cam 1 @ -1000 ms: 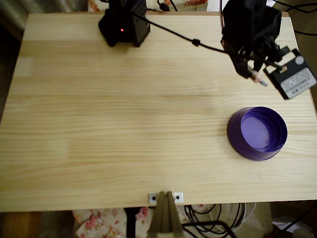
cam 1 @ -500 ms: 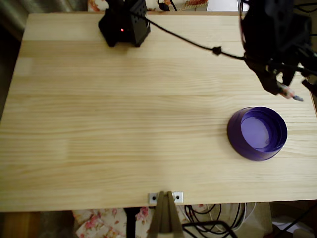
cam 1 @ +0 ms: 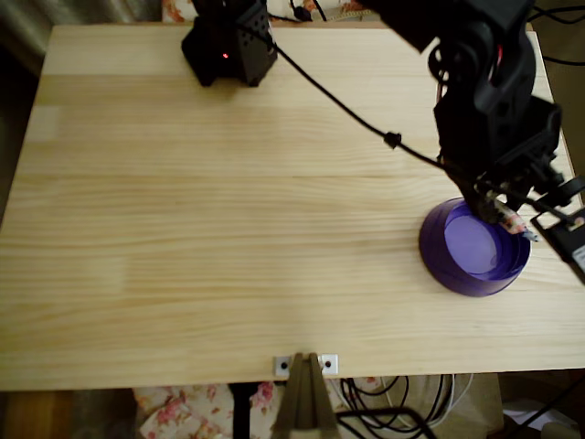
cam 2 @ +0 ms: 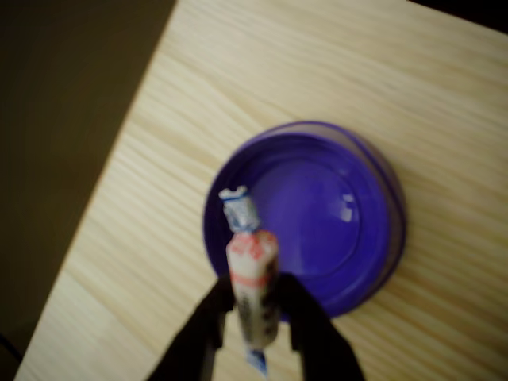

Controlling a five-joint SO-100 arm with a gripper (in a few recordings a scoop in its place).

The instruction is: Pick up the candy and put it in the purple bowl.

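Observation:
The purple bowl (cam 1: 475, 247) sits near the right edge of the table in the overhead view and lies below the fingers in the wrist view (cam 2: 317, 214). My gripper (cam 1: 501, 215) hangs over the bowl's upper right rim, shut on the candy (cam 1: 512, 222). In the wrist view the candy (cam 2: 250, 274) stands up between the two dark fingers (cam 2: 198, 325), its blue-white twisted end pointing over the bowl's left inside, with my gripper (cam 2: 252, 313) clamped on its lower half.
The arm's black base (cam 1: 228, 46) stands at the table's back, with a cable (cam 1: 366, 123) running from it to the arm. The table's right edge (cam 1: 576, 183) is close to the bowl. Bare wood spreads left of the bowl.
The arm has swung from the table's back right corner down toward the bowl, carrying the candy; the gripper now hangs over the bowl's rim.

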